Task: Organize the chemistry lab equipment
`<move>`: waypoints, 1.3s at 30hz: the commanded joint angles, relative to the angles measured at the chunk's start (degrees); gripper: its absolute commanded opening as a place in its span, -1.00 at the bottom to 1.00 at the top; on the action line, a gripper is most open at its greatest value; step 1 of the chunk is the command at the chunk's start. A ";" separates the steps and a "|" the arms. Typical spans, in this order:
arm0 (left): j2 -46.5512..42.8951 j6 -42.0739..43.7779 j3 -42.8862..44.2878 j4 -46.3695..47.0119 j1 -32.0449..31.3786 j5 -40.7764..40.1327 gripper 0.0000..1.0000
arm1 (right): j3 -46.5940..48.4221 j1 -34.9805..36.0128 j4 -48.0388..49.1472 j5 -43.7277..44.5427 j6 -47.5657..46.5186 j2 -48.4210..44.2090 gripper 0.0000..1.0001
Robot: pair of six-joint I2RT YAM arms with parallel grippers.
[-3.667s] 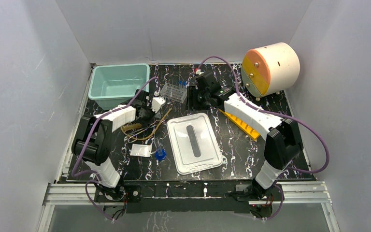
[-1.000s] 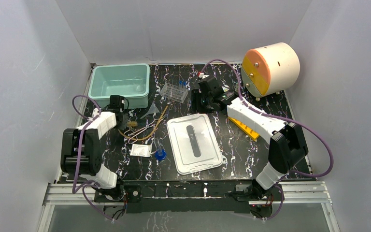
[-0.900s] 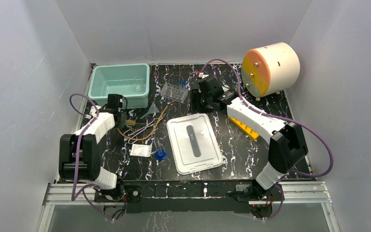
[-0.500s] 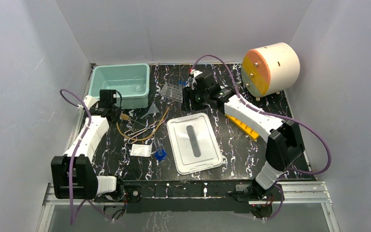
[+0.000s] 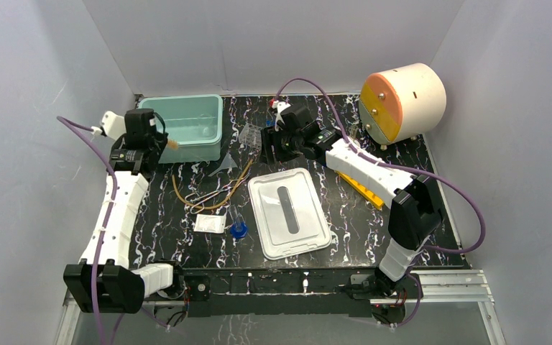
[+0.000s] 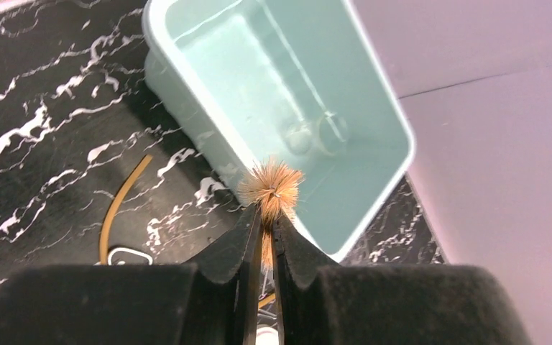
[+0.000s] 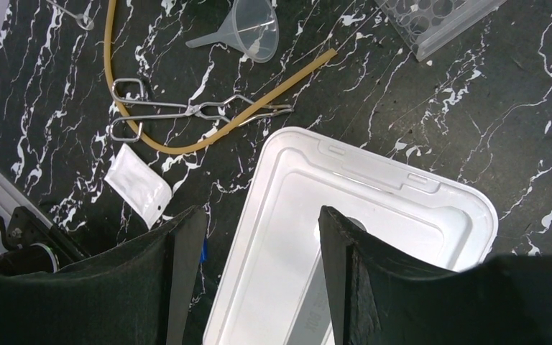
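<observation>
Top, left wrist and right wrist views. Compared with half a second earlier, we see the left arm stretched further back and to the left. The left gripper [image 5: 164,142] [image 6: 266,223] has carried the brush [image 5: 173,144] [image 6: 273,188] from above the tubing [image 5: 187,201] [image 7: 187,144] up to the near rim of the teal bin [image 5: 180,100] [image 6: 187,93]. Its jaws are clamped on the brush's tan bristles. The right gripper [image 5: 272,141] [image 7: 259,212] has shifted slightly left and now hangs beside the clear rack [image 5: 251,135] [image 7: 438,18], its jaws spread with nothing between them.

The funnel [image 5: 223,165] [image 7: 255,32], tongs [image 7: 187,109], white packet [image 5: 209,223] [image 7: 138,185], blue-capped tube [image 5: 238,228], white lid [image 5: 290,212] [image 7: 374,237] and yellow rack [image 5: 363,188] lie as before.

The brush handle sticks out away from the left fingers [image 6: 230,251]. Small clear pieces on the bin floor [image 6: 316,133] are too faint for us to identify. The right arm covers part of the yellow rack. Lettering on the lid's dark strip is too blurred to read.
</observation>
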 commanded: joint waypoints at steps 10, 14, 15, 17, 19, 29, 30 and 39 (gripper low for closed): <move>10.88 3.70 13.64 4.64 1.50 1.24 -0.85 | 0.97 -0.10 4.11 1.82 0.77 -1.70 0.35; 17.28 1.32 15.33 6.82 4.58 2.85 -0.86 | 1.23 -0.09 4.94 1.79 -0.53 -1.32 0.35; 18.88 0.72 15.80 7.23 5.09 2.99 -0.86 | 1.56 -0.11 4.92 1.96 -1.20 -1.11 0.35; 22.06 -1.09 17.10 7.01 6.82 4.94 -0.87 | 1.97 -0.14 4.69 2.52 -2.43 -0.87 0.36; 24.34 -2.45 17.50 7.62 7.77 6.99 -0.89 | 2.38 -0.15 4.57 3.31 -3.80 -0.41 0.36; 31.62 -6.54 14.96 7.15 8.18 12.54 -0.90 | 5.48 -0.52 3.85 5.37 -8.73 3.02 0.39; 32.71 -6.71 15.19 6.71 8.20 12.96 -0.90 | 5.56 -0.69 3.85 5.42 -8.96 3.19 0.39; 32.80 -10.88 11.75 1.56 8.17 7.59 -0.63 | 4.95 -2.00 3.84 7.22 -9.86 3.07 0.39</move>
